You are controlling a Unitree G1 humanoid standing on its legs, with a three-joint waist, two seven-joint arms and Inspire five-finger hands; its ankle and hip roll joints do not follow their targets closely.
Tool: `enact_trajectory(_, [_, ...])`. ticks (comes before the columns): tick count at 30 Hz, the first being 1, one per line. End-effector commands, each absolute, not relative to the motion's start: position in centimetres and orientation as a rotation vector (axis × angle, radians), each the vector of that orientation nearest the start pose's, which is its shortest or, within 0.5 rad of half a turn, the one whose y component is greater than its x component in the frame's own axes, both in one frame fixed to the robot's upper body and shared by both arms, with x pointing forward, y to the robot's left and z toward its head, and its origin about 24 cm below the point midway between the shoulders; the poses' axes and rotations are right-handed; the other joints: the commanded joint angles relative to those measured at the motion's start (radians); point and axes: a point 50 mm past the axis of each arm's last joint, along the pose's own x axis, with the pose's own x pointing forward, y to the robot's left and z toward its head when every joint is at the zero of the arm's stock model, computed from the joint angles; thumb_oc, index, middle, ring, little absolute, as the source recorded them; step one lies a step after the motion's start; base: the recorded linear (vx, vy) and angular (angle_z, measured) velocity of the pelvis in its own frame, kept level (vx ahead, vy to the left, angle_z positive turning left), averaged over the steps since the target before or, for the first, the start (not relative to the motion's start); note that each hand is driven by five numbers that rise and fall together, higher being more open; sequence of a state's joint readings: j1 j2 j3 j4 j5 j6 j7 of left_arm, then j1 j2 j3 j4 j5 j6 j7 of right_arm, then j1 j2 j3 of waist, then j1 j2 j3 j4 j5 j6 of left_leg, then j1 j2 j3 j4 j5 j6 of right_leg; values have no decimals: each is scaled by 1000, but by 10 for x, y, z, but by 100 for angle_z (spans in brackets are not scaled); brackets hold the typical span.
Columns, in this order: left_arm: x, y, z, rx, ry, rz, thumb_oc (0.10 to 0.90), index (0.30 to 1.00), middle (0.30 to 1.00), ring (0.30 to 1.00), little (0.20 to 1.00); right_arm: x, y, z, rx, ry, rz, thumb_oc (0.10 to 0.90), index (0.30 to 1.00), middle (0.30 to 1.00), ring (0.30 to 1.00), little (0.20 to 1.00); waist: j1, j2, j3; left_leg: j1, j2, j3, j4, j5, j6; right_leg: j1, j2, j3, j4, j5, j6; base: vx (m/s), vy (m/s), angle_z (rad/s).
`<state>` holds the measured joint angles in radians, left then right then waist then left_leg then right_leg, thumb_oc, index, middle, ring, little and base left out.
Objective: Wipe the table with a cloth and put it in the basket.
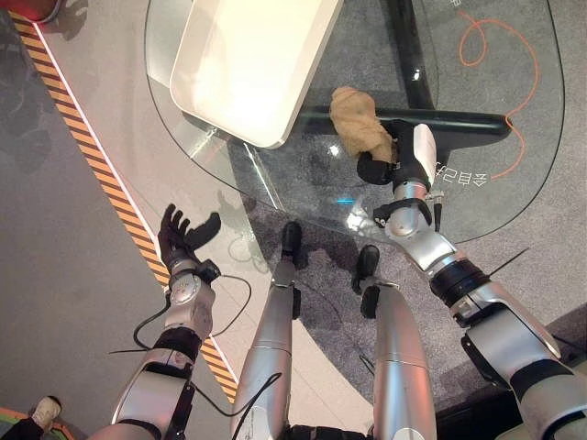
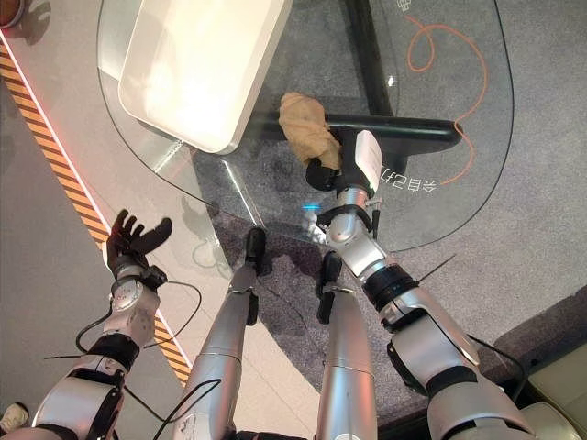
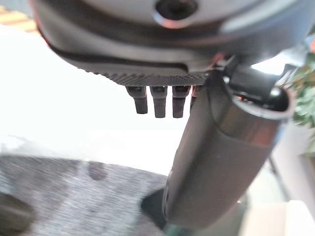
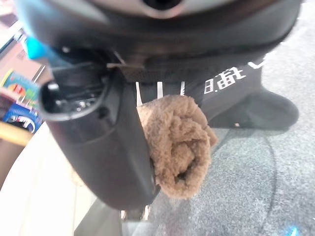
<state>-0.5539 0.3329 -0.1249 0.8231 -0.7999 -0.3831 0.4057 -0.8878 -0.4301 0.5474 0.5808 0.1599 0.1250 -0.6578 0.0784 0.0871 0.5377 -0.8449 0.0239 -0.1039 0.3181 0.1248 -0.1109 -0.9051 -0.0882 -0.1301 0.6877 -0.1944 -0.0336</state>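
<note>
Brown cloth (image 1: 360, 122) lies rolled up on the glass bench (image 1: 514, 197), toward the middle of its near half, grasped by the right robot hand (image 1: 385, 167), whose fingers and thumb curl round it. Just beside the cloth, a white basket (image 1: 248, 64) sits by the bench's far left edge. Off the bench's left edge, the left robot hand (image 1: 182, 236) hangs released, fingers straight, above the floor

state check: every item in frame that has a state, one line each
Brown terry cloth: rolled up, lying on the glass, gripped at one end by the right hand.
Right hand: shut on the cloth.
Left hand: open, off the table over the floor, holding nothing.
Cream rectangular basket: upright on the table, nothing visible inside.
Round glass table: carrying the basket and cloth.
</note>
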Motion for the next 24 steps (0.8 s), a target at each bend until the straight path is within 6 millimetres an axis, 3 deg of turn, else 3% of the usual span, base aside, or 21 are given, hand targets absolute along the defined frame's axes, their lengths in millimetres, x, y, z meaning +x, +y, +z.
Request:
enact_trajectory(1, [330, 274, 79, -459, -230, 684, 800, 900, 900, 900, 900, 371, -130, 206, -392, -517, -342, 100, 300, 300, 300, 200, -26, -16, -18, 19, -76, 74, 132, -130, 94, 35, 64, 26, -104, 78, 30, 0, 0, 0])
enact_trajectory(10, [333, 262, 130, -589, -492, 546, 800, 900, 900, 900, 900, 342, -126, 224, -303, -699, -323, 100, 300, 300, 300, 200, -49, -30, -18, 27, -72, 81, 129, -136, 97, 42, 72, 37, -105, 75, 34, 0, 0, 0])
enact_trajectory(24, [326, 227, 173, -659, -708, 331, 800, 900, 900, 900, 900, 314, -118, 252, -261, -916, -260, 100, 300, 300, 300, 200, -60, -33, -18, 37, -69, 91, 122, -142, 99, 55, 76, 42, -118, 72, 39, 0, 0, 0])
